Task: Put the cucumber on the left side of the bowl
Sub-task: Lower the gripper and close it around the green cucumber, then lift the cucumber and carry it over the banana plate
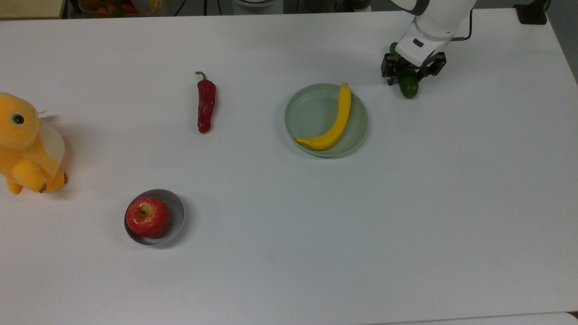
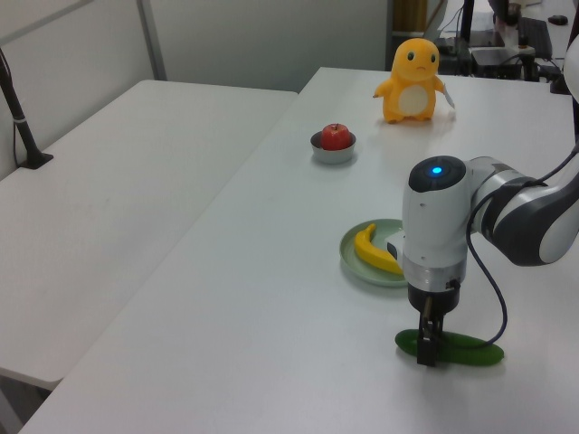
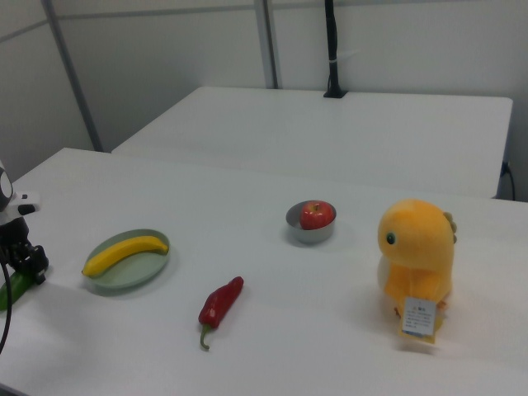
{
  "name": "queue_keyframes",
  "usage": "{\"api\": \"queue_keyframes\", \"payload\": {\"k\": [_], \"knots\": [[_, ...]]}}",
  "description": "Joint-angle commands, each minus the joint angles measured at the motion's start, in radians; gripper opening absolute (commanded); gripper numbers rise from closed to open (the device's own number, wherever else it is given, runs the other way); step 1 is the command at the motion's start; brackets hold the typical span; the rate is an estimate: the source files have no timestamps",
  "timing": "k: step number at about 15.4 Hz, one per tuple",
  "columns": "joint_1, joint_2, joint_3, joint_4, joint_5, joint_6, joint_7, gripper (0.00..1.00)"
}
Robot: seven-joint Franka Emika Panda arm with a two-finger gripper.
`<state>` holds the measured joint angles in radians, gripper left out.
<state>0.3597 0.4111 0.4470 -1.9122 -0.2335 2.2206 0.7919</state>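
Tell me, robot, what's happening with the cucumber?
Claw open, straddling cucumber. Cucumber flat on table. Bowl far off, plate in between.

Bright even light, soft shadows, sharp

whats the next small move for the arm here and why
Probably close the end effector on the cucumber. In the top view its fingers sit open on either side of the cucumber, which lies flat on the table, and in the left view they reach down to it. The bowl with the apple is far across the table, so a firm grip comes before any carry.
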Motion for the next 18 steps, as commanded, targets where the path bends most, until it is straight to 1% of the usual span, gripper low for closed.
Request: {"api": "queue_keyframes", "payload": {"k": [1, 5, 8, 11, 13, 16, 18], "knots": [[0.004, 0.002, -0.007, 0.012, -0.029, 0.002, 0.032, 0.0], [-0.001, -0.001, -0.011, 0.029, -0.03, -0.002, 0.03, 0.0], [-0.025, -0.008, -0.016, 0.051, -0.052, -0.007, 0.03, 0.0], [-0.056, -0.046, -0.027, 0.065, -0.055, -0.009, 0.026, 0.0], [-0.08, -0.072, -0.045, 0.073, -0.079, -0.009, 0.02, 0.0], [-0.104, -0.074, -0.079, 0.134, -0.079, -0.012, 0.018, 0.0], [-0.111, -0.086, -0.094, 0.147, -0.079, -0.012, 0.018, 0.0]]}}
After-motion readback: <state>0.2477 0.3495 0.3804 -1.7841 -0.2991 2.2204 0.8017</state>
